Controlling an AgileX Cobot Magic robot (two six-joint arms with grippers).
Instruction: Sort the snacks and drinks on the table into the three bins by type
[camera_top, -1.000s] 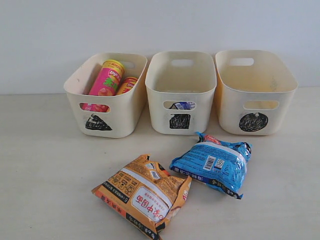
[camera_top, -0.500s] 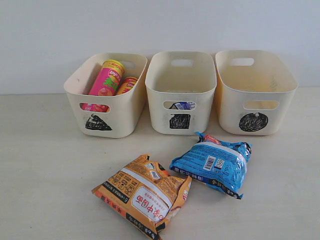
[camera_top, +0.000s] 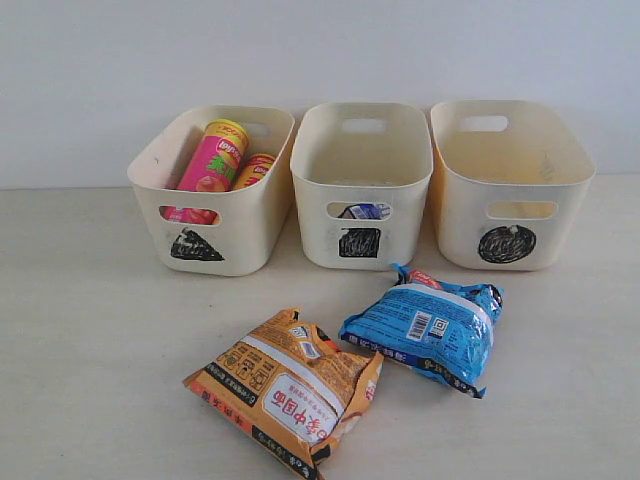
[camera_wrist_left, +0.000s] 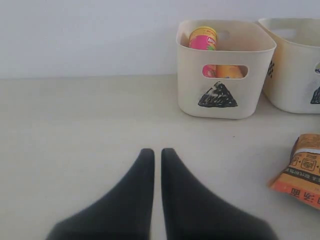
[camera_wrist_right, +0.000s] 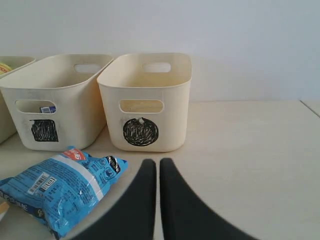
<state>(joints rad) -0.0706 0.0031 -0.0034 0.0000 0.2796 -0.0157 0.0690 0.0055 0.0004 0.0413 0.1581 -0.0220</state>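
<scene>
On table (camera_top: 90, 330): orange bag (camera_top: 285, 390), blue bag (camera_top: 425, 328)

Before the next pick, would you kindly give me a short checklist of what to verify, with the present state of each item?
1. Orange bag lies uncovered on the table: ok.
2. Blue bag is clear of the orange bag: cannot tell, their corners come very close.
3. Circle bin has room for bags: ok, nothing shows inside.
4. Left gripper is open for a grasp: not ok, shut.
5. Right gripper is open for a grasp: not ok, shut.
6. Chip tubes sit in the triangle bin: ok.
</scene>
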